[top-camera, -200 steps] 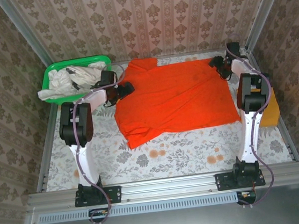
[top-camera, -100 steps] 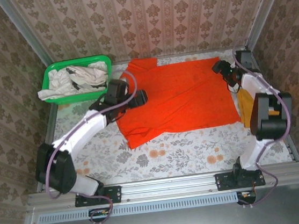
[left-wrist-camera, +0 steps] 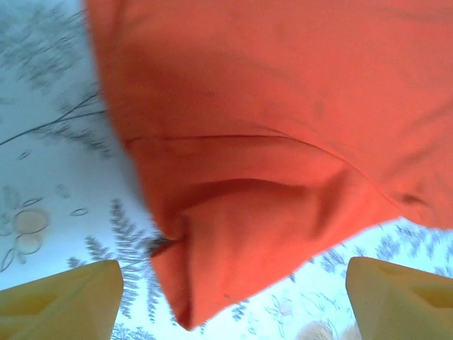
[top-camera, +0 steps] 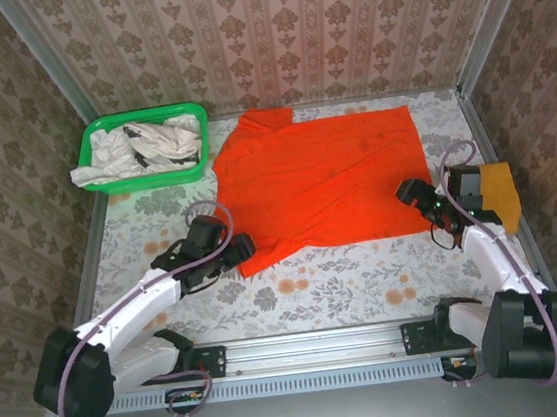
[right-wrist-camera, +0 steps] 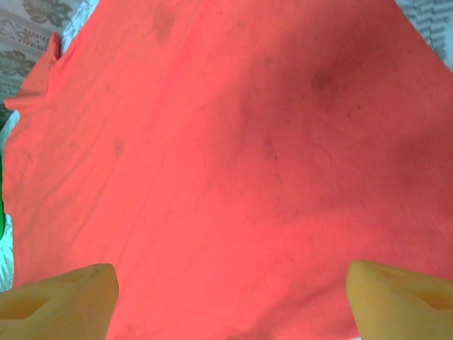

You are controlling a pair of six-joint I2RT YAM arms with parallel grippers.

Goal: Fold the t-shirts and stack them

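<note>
Lying flat across the back middle of the floral surface (top-camera: 319, 294) in the top view, the bright orange-red cloth t-shirt (top-camera: 325, 178) sits beside a green plastic basket (top-camera: 155, 180) of off-white t-shirts (top-camera: 141, 146). Left wrist: the left fingers (left-wrist-camera: 64, 297) are spread, flanking its folded near corner. Right wrist: the right fingers (right-wrist-camera: 60, 297) are spread above the shirt's cloth.

No readable text, label, brand, number or sign recorded. Orange-red t-shirt (top-camera: 325, 173): plain cloth. Table cover (top-camera: 309, 296) and walls (top-camera: 269, 38): floral pattern only, no lettering.
</note>
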